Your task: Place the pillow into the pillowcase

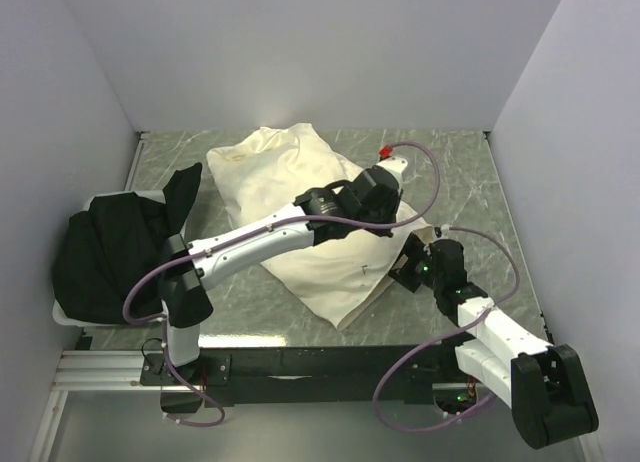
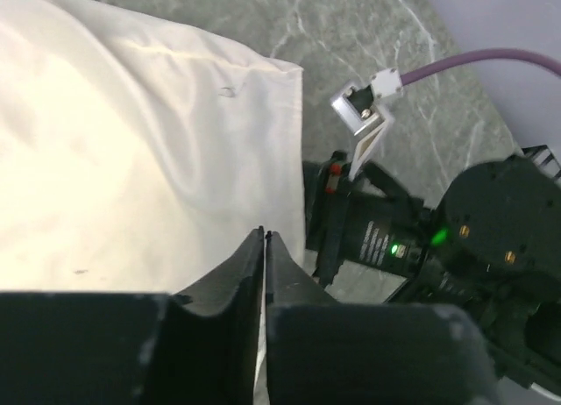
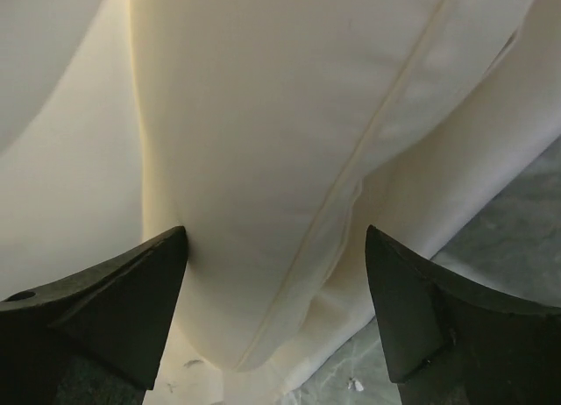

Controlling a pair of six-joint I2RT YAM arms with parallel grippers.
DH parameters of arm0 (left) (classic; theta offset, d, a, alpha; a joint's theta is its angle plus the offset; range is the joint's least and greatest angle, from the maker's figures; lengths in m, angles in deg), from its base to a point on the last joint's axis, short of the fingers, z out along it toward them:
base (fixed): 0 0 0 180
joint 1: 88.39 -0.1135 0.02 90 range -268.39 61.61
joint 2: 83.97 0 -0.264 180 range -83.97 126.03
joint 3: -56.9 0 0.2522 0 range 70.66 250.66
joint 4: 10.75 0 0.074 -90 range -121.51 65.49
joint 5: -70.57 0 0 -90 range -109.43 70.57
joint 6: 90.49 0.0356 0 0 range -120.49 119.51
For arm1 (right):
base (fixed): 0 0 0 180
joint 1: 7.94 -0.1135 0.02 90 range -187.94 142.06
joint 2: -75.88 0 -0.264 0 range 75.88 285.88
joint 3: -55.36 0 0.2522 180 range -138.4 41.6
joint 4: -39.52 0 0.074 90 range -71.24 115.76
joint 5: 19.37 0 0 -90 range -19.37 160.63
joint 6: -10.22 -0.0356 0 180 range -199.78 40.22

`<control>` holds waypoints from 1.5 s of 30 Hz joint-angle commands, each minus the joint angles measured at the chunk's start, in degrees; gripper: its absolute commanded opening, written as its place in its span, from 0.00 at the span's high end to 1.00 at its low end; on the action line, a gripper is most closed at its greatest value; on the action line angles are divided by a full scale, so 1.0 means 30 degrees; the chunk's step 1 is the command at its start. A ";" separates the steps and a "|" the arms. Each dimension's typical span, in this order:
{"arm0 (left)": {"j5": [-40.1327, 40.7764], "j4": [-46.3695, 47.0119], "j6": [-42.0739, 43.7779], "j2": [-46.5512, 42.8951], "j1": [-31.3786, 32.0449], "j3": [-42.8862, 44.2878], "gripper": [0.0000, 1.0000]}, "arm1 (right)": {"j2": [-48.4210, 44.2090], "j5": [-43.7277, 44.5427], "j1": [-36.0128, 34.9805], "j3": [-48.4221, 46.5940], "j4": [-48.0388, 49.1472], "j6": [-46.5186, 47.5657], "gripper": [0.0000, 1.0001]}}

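Note:
The cream pillowcase (image 1: 270,167) lies wrinkled across the middle of the table, and its smooth cloth with a straight hemmed edge fills the left half of the left wrist view (image 2: 131,159). My left gripper (image 1: 388,222) reaches over its right end. In the left wrist view the gripper (image 2: 265,234) is shut, with nothing between its fingers. The pillow (image 3: 263,142) is plump, and its rounded, seamed corner lies between the open fingers of my right gripper (image 3: 276,238). Thin cream cloth lies under that corner. In the top view my right gripper (image 1: 408,267) is at the cloth's right edge.
A black cloth heap (image 1: 110,247) lies in a white bin (image 1: 62,317) at the table's left edge. The table is green marble (image 1: 460,182), with white walls at the back and both sides. The right arm's wrist (image 2: 394,238) shows just right of the left gripper.

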 commanded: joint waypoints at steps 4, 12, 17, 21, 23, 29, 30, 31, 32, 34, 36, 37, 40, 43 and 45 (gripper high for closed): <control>0.0282 0.1322 -0.1238 0.0786 0.1078 -0.0130 0.71 | 0.0961 -0.0287 -0.1329 0.0689 0.4167 -0.1640 0.14; 0.7057 0.2024 -0.9436 -0.7692 0.1813 -1.1517 0.39 | 0.2661 -0.0405 -0.1358 0.0837 0.6103 -0.1993 0.74; 0.8376 0.0681 -1.4358 -1.1780 0.2483 -1.7315 0.39 | 0.4475 -0.0640 -0.2586 0.0282 0.7889 -0.2930 0.90; 0.8439 -0.0846 -1.8227 -1.2867 0.3335 -2.0429 0.37 | 0.5181 0.0092 -0.4021 -0.0480 0.8212 -0.3223 0.92; 0.8059 0.0028 -1.9082 -1.3014 0.3657 -2.1803 0.38 | 0.5648 0.0559 -0.4897 -0.1094 0.8215 -0.3429 0.94; 0.7178 0.3339 -1.9726 -1.2928 0.3951 -2.3888 0.36 | 0.6675 0.0708 -0.5577 -0.2063 0.8652 -0.3517 0.95; 0.7120 0.3807 -1.9843 -1.2608 0.4010 -2.4124 0.36 | 0.6734 0.0679 -0.5693 -0.2063 0.8740 -0.3517 0.96; 0.7235 0.4189 -1.9990 -1.2460 0.4097 -2.4329 0.34 | 0.6793 0.0621 -0.5781 -0.1947 0.8886 -0.3633 0.96; 0.7323 0.5440 -2.0107 -1.2371 0.4359 -2.4854 0.32 | 0.6880 0.0592 -0.5840 -0.1888 0.9149 -0.3663 0.96; 0.7354 0.7287 -1.9787 -1.2341 0.4537 -2.5558 0.27 | 0.6852 0.0794 -0.6191 -0.1771 0.9210 -0.3693 0.96; 0.7002 0.9548 -1.9697 -1.2109 0.4566 -2.6526 0.29 | 0.6822 0.1029 -0.6571 -0.1654 0.9268 -0.3780 0.97; 0.6915 0.9699 -1.9872 -1.1875 0.4596 -2.6703 0.32 | 0.6852 0.1176 -0.6950 -0.1595 0.9356 -0.3838 0.97; 0.6972 0.9818 -2.0458 -1.0966 0.4567 -2.6909 0.52 | 0.7173 0.1528 -0.7741 -0.1827 0.9590 -0.3985 0.98; 0.7177 0.9965 -2.0841 -1.1459 0.4567 -2.7609 0.91 | 0.8079 0.1704 -0.8183 -0.2237 1.0088 -0.4073 0.98; 0.7497 0.9325 -2.0724 -1.3038 0.4596 -2.7788 0.99 | 0.8403 0.1967 -0.8389 -0.2733 0.9827 -0.3783 0.98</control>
